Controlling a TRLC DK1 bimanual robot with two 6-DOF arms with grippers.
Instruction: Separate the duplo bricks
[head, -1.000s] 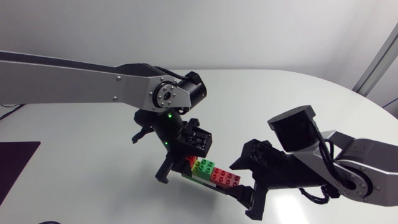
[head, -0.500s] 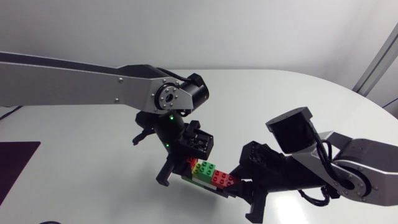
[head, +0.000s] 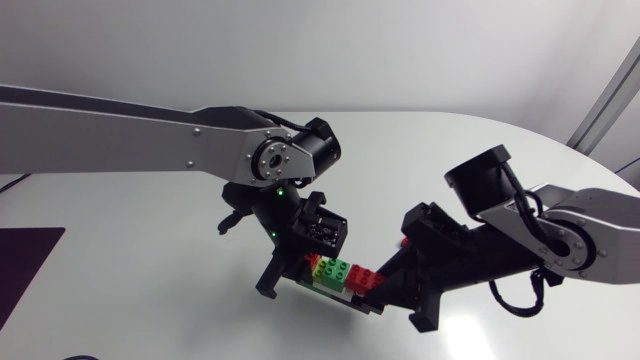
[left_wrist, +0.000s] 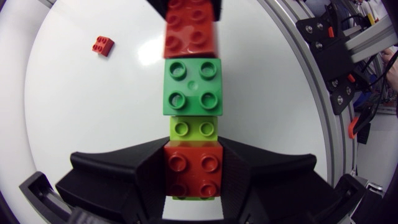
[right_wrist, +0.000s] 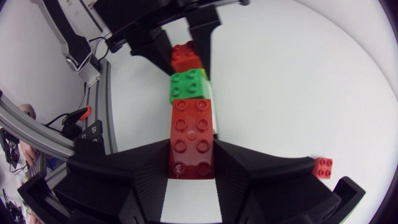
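- The row of bricks (head: 343, 274) hangs over the middle of the worktop (head: 150, 250).
- The left fingers (left_wrist: 143, 180) squeeze one red end.
- The right fingers (right_wrist: 144, 177) squeeze the other.
- A small red brick (left_wrist: 102, 45) lies alone.

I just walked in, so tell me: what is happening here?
Two robot arms are pulling apart one row of joined toy bricks between them. The left fingers grip the red brick at one end, the right fingers the longer red brick at the other, with green bricks between. One small red brick lies alone on the table.
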